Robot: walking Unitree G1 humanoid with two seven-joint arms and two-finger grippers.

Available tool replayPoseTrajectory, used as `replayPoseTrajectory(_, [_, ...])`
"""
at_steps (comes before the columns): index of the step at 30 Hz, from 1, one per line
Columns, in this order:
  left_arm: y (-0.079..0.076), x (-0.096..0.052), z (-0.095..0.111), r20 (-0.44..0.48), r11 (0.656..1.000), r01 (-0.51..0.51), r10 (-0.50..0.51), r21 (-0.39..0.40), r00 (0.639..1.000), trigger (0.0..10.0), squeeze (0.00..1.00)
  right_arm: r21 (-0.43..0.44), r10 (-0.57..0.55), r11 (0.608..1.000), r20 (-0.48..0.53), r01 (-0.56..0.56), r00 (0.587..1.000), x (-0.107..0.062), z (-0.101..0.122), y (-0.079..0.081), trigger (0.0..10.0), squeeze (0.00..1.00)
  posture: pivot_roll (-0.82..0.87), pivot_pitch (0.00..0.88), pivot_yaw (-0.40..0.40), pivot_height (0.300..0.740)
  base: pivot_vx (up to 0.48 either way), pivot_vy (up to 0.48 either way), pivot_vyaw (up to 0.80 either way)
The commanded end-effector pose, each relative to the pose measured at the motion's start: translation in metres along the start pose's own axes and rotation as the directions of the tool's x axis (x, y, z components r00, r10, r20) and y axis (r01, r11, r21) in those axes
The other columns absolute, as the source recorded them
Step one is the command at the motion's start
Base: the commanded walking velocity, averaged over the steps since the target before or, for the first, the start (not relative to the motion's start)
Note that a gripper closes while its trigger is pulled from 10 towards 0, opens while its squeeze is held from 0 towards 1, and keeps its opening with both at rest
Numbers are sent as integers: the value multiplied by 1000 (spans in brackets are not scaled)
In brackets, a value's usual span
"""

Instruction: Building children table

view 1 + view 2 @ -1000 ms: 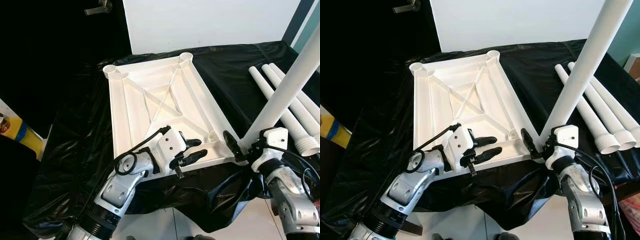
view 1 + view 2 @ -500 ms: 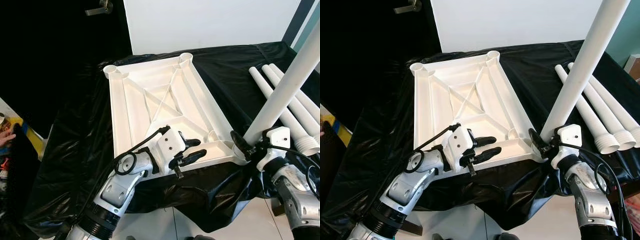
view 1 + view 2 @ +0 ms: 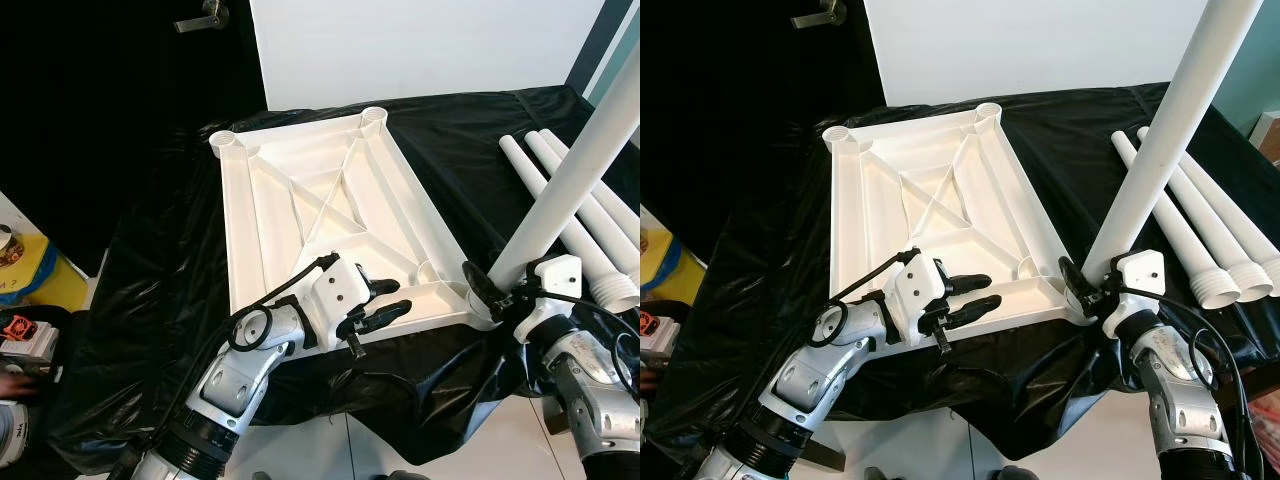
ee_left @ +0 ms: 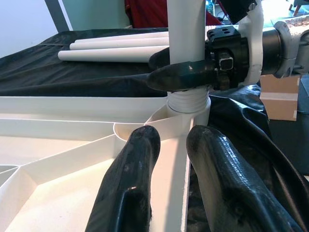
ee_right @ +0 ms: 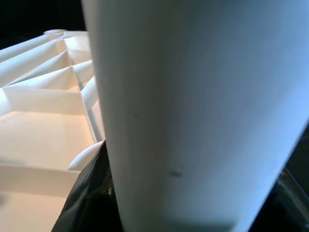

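Note:
A white ribbed table top (image 3: 260, 230) lies upside down on black plastic sheeting. My right gripper (image 3: 489, 290) is shut on a long white table leg (image 3: 570, 180), near its lower end. The leg stands upright, its threaded end (image 4: 188, 102) sitting in the near right corner socket. My left gripper (image 3: 385, 300) hovers above the top's near rim, open, with its fingers (image 4: 130, 183) pointing at that socket and nothing between them. Open round sockets show at the far left corner (image 3: 224, 141) and the far right corner (image 3: 372, 114).
Three spare white legs (image 3: 1190, 220) lie side by side on the sheeting at the right. A yellow container (image 3: 25, 270) and a person's hand (image 3: 15, 383) are on the floor at the left. A cardboard box (image 4: 280, 96) stands beyond the right arm.
My right gripper has shifted a little to the right at the leg's base. The left gripper has stayed put. The person's hand at the left has moved lower.

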State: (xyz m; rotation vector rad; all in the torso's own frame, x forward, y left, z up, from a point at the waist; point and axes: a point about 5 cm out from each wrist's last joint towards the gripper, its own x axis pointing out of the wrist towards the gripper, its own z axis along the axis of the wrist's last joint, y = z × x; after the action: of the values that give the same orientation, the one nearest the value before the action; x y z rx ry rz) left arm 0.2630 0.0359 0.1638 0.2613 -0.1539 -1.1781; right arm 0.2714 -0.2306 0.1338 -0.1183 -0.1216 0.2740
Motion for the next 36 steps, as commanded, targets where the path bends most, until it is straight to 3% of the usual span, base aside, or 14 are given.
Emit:
replayPoseTrajectory(1, [-2, -1, -1, -6, 1000, -15, 15, 7, 1000, 10000, 0, 37, -41, 998, -87, 44, 995, -5, -17, 4, 10000, 0, -157, 79, 27, 740, 0, 0, 0])
replayPoseTrajectory(3, [-2, -1, -1, -6, 1000, -15, 15, 7, 1000, 10000, 0, 41, -67, 997, -93, 71, 993, -5, -18, 4, 10000, 0, -157, 79, 27, 740, 0, 0, 0])
replayPoseTrajectory(8, [-2, -2, -2, -9, 1000, -14, 14, 8, 1000, 10000, 0, 85, -279, 954, -113, 289, 954, -3, -18, 23, 10000, 0, -152, 76, 23, 740, 0, 0, 0])
replayPoseTrajectory(9, [-2, -2, -2, -9, 1000, -14, 14, 8, 1000, 10000, 0, 85, -279, 954, -113, 289, 954, -3, -18, 23, 10000, 0, -152, 76, 23, 740, 0, 0, 0])
replayPoseTrajectory(10, [-2, -2, -2, -9, 1000, -14, 14, 8, 1000, 10000, 0, 84, -354, 927, -135, 366, 926, -4, -20, 26, 10000, 0, -151, 77, 23, 740, 0, 0, 0])
replayPoseTrajectory(11, [-2, -2, -2, -9, 1000, -14, 14, 8, 1000, 10000, 0, 84, -354, 927, -135, 366, 926, -4, -20, 26, 10000, 0, -151, 77, 23, 740, 0, 0, 0])
replayPoseTrajectory(13, [-3, -2, -1, -9, 1000, -14, 15, 7, 1000, 10000, 0, 42, -505, 853, -187, 520, 843, -8, -26, 33, 10000, 0, -146, 79, 20, 740, 0, 0, 0])
replayPoseTrajectory(15, [-3, -2, -1, -9, 1000, -14, 15, 7, 1000, 10000, 0, 42, -505, 853, -187, 520, 843, -8, -26, 33, 10000, 0, -146, 79, 20, 740, 0, 0, 0])
replayPoseTrajectory(17, [-3, -3, -1, -10, 1000, -17, 17, 6, 1000, 10000, 0, 50, -579, 798, -213, 600, 787, -10, -27, 44, 10000, 0, -140, 82, 20, 740, 0, 0, 0])
replayPoseTrajectory(36, [-4, -4, -1, -14, 1000, -12, 12, -1, 1000, 10000, 0, 74, -615, 764, -219, 641, 758, -9, -19, 55, 10000, 0, -145, 93, 29, 740, 0, 0, 0])
